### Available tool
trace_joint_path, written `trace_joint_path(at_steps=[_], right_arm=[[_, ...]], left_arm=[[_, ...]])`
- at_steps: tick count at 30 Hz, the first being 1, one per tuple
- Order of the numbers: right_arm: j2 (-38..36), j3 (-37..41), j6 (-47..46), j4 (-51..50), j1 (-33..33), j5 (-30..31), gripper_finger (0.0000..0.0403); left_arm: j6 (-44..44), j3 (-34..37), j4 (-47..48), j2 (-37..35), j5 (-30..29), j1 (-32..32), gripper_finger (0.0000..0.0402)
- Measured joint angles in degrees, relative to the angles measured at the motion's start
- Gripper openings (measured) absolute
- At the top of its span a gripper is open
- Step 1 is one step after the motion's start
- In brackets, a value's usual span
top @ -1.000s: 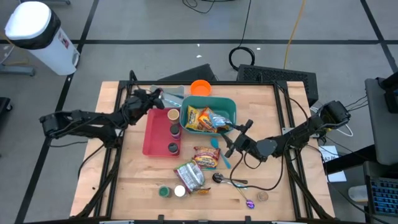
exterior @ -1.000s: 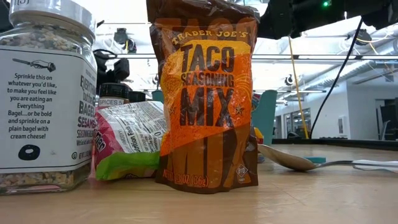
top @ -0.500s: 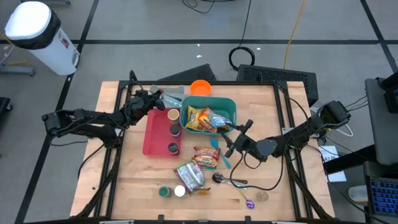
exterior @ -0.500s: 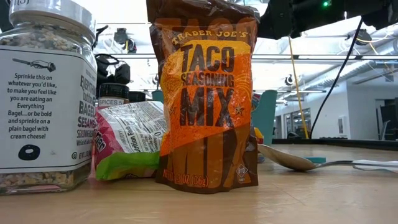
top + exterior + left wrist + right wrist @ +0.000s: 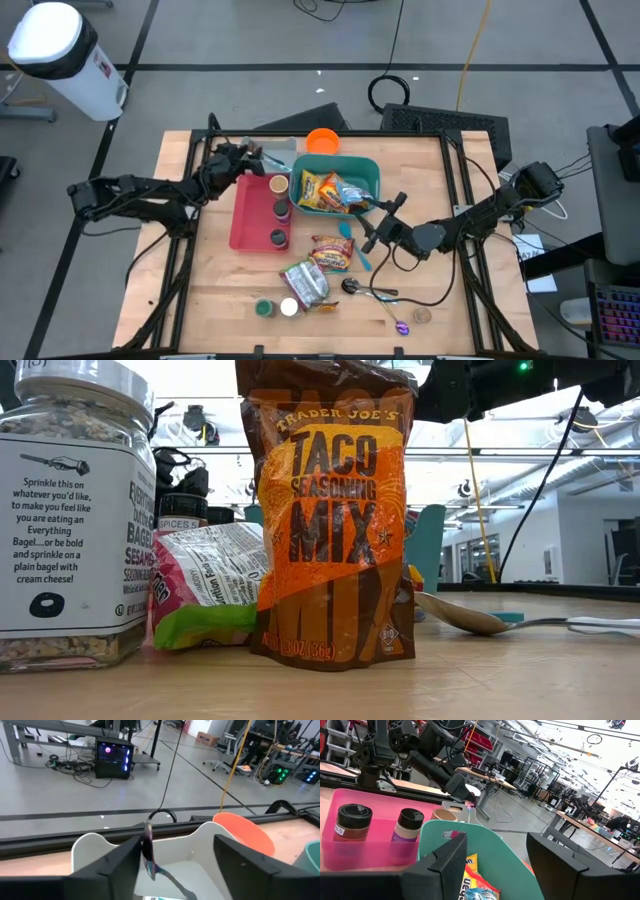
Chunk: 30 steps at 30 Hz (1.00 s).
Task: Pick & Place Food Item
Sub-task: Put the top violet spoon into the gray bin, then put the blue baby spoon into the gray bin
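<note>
My left gripper (image 5: 250,155) is open at the far left of the table, over a white container (image 5: 200,840) beside the orange bowl (image 5: 322,141). A thin dark purple thing (image 5: 148,847) stands up close to one of its fingers. My right gripper (image 5: 385,212) is open and empty, just right of the teal bin (image 5: 370,175) that holds food packets (image 5: 330,190). The bin's wall (image 5: 440,842) shows between its fingers. A taco seasoning packet (image 5: 333,252) and a second packet (image 5: 305,283) lie on the table near the front. My left gripper has the thin purple thing (image 5: 148,847) right beside one finger (image 5: 120,865). I cannot tell whether the finger touches it. It also shows below the gripper in the right wrist view (image 5: 469,804).
A pink tray (image 5: 245,215) with spice jars stands left of the bin. Two small jars (image 5: 275,308), a metal spoon (image 5: 365,290), a blue spoon (image 5: 352,240) and a purple spoon (image 5: 400,325) lie near the front. Bare wood shows at the right.
</note>
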State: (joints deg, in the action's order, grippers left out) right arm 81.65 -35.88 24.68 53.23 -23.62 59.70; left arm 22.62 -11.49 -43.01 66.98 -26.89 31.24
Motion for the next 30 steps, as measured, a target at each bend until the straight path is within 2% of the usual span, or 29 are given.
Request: trace_joint_path(at_steps=[5, 10, 14, 21, 30], right_arm=[[0.00, 0.00, 0.01, -0.01, 0.00, 0.00, 0.0196], [0.00, 0.00, 0.00, -0.02, 0.00, 0.00, 0.0196], [0.00, 0.00, 0.00, 0.00, 0.01, 0.00, 0.0196], [0.00, 0.00, -0.27, 0.00, 0.02, 0.00, 0.0196], [0.00, -0.02, -0.23, -1.24, -0.05, 0.09, 0.0196]], left_arm=[[-0.53, -0.04, 0.09, -1.75, 1.02, 0.00, 0.0303], [-1.64, -0.17, 3.94, -4.02, 1.46, -0.02, 0.0311], [-2.05, -3.75, 15.37, -5.31, 1.49, -0.02, 0.0303], [-3.64, -14.78, 35.60, -5.29, 1.61, -0.04, 0.0303], [-6.01, -23.60, 47.40, -5.29, 1.59, -1.78, 0.0305]])
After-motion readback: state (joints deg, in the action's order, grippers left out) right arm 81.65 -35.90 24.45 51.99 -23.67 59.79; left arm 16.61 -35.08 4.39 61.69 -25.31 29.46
